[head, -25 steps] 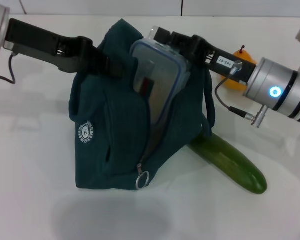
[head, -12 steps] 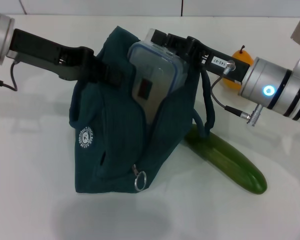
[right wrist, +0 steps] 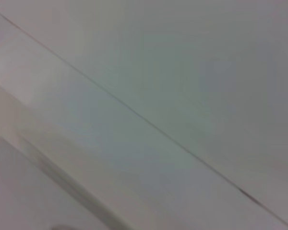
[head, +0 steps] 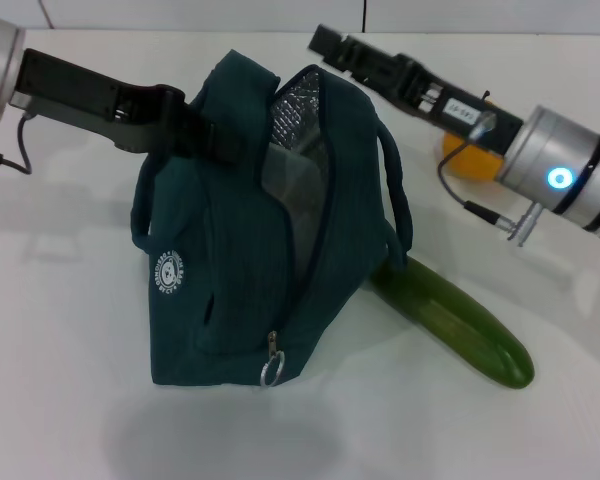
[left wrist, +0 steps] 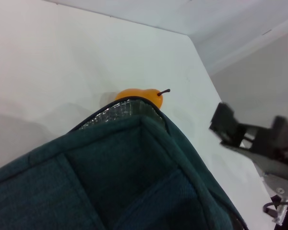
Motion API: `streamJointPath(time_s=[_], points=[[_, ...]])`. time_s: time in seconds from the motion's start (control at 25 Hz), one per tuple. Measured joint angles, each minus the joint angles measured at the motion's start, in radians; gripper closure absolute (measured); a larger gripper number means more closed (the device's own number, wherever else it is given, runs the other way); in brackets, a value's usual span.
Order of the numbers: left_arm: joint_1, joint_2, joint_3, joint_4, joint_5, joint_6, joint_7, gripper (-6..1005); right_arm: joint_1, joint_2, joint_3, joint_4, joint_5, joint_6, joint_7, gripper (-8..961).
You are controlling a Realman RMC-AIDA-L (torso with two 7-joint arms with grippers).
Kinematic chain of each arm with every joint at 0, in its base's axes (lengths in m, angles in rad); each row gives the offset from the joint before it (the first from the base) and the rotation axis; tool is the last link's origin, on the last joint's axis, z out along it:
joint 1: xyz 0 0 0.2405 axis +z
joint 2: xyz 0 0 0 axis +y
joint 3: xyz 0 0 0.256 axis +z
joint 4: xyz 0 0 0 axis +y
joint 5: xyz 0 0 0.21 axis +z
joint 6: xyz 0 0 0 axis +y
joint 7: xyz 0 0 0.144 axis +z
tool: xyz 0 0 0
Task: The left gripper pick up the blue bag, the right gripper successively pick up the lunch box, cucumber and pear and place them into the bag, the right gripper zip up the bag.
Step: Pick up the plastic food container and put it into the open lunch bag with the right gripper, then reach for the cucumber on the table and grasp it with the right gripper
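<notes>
The blue bag [head: 230, 270] stands on the white table with its top unzipped and its foil lining [head: 305, 100] showing. My left gripper [head: 205, 135] is shut on the bag's upper left edge and holds it up. The lunch box [head: 285, 185] sits down inside the opening, only a pale clear face visible. My right gripper [head: 325, 42] hovers open and empty above and behind the bag's mouth. The cucumber [head: 460, 325] lies on the table at the bag's right foot. The pear [head: 465, 155] rests behind the right arm; the left wrist view shows the pear [left wrist: 134, 94] past the bag's rim [left wrist: 129, 103].
The ring zipper pull [head: 271, 372] hangs at the bag's lower front. One loop handle [head: 398, 200] droops on the right side over the cucumber's near end. The right wrist view shows only blank pale surfaces.
The lunch box has dropped from the right gripper down into the bag. The right gripper has let go and pulled up and back, away from the opening.
</notes>
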Motion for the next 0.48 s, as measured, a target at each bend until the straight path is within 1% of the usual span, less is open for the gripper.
streamJointPath(time_s=[0.12, 0.2, 0.28, 0.36, 0.4, 0.44, 0.48], points=[[0.0, 0.002, 0.0, 0.002, -0.001, 0.0, -0.001, 954, -0.034, -0.002, 0.049, 0.001, -0.003, -0.063, -0.038, 548], [0.002, 0.004, -0.002, 0.005, -0.002, 0.0, -0.002, 954, -0.064, -0.007, 0.09, 0.002, -0.006, -0.112, -0.073, 507], [0.009, 0.005, -0.007, 0.013, -0.003, 0.001, -0.004, 954, -0.097, -0.019, 0.135, 0.004, -0.008, -0.167, -0.123, 415], [0.021, 0.008, -0.013, 0.026, -0.004, 0.004, -0.005, 954, -0.127, -0.043, 0.174, 0.006, -0.013, -0.219, -0.157, 323], [0.026, 0.009, -0.014, 0.032, -0.004, 0.005, -0.006, 954, -0.144, -0.065, 0.196, 0.006, -0.023, -0.244, -0.161, 277], [0.029, 0.01, -0.014, 0.035, -0.004, 0.005, -0.006, 954, -0.149, -0.074, 0.203, 0.005, -0.032, -0.251, -0.159, 269], [0.03, 0.012, -0.014, 0.036, -0.004, 0.006, -0.006, 954, -0.158, -0.094, 0.214, 0.002, -0.049, -0.262, -0.153, 262]])
